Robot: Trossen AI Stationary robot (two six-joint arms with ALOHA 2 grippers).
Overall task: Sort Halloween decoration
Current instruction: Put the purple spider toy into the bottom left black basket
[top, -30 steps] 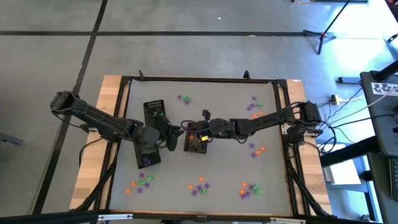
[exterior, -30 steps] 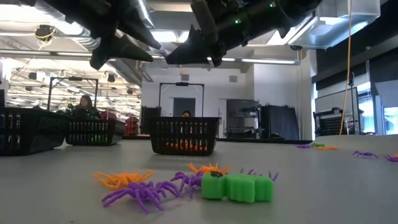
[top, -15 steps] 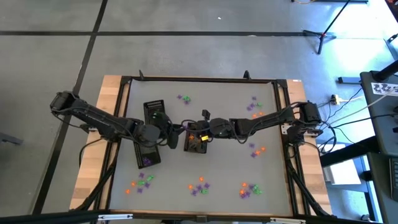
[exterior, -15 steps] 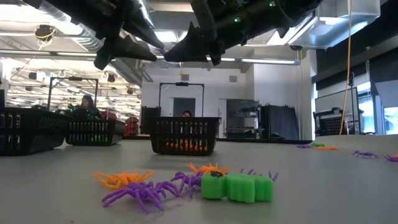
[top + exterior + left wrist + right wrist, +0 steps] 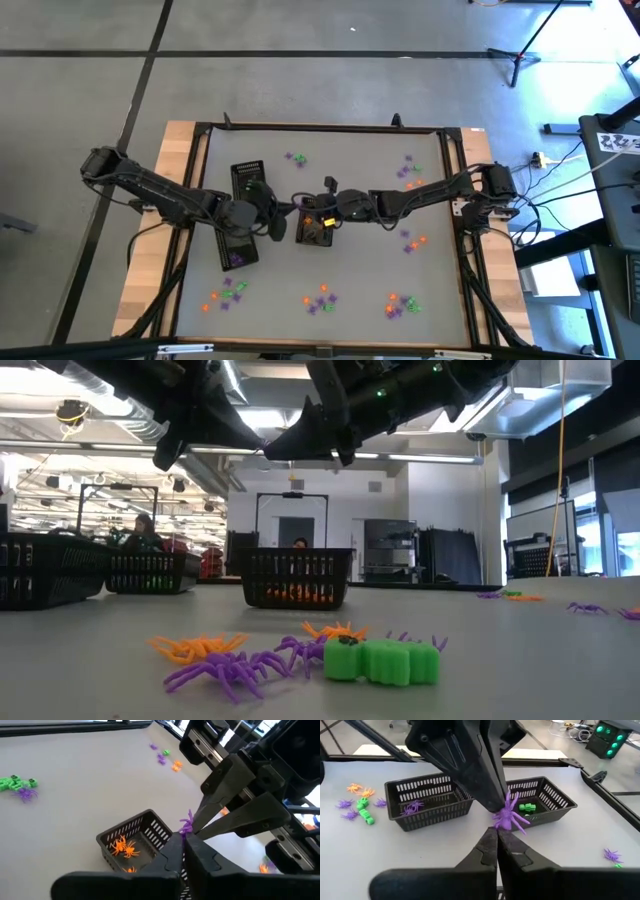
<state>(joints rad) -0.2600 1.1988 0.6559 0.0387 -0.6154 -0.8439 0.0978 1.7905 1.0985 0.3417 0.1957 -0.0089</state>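
A small purple spider [image 5: 508, 815], one of the Halloween decorations, hangs in the air above the middle of the table. My left gripper [image 5: 494, 808] and my right gripper [image 5: 496, 830] meet at it tip to tip, both shut on it. In the high view the left gripper [image 5: 290, 211] and the right gripper [image 5: 303, 207] stand over the far end of the black tray with orange spiders [image 5: 315, 231]. More orange, purple and green trinkets [image 5: 321, 298] lie scattered on the table. My left gripper pinches the purple spider between its two fingertips [image 5: 492, 804], on the side of the body [image 5: 503, 813] away from the right gripper. Its fingers slant down from the table's left. The spider is lifted clear above the trays. My right gripper pinches the same spider between its fingertips [image 5: 196, 824], on the opposite side [image 5: 187, 824] from the left gripper. Its fingers slant down from the table's right. Which legs or part of the body lie between them, the fingers hide.
A tray holding purple spiders [image 5: 427, 802] and a tray holding green pieces [image 5: 540, 795] stand left of centre. In the low view a green piece [image 5: 382, 660] and purple and orange spiders [image 5: 225, 670] lie near the front edge. Metal rails [image 5: 455, 180] frame the table.
My left gripper has shut on the purple spider that the right gripper holds out; its fingers stood apart a second ago. Both arms have stayed where they were, and the spider has kept its place in the air.
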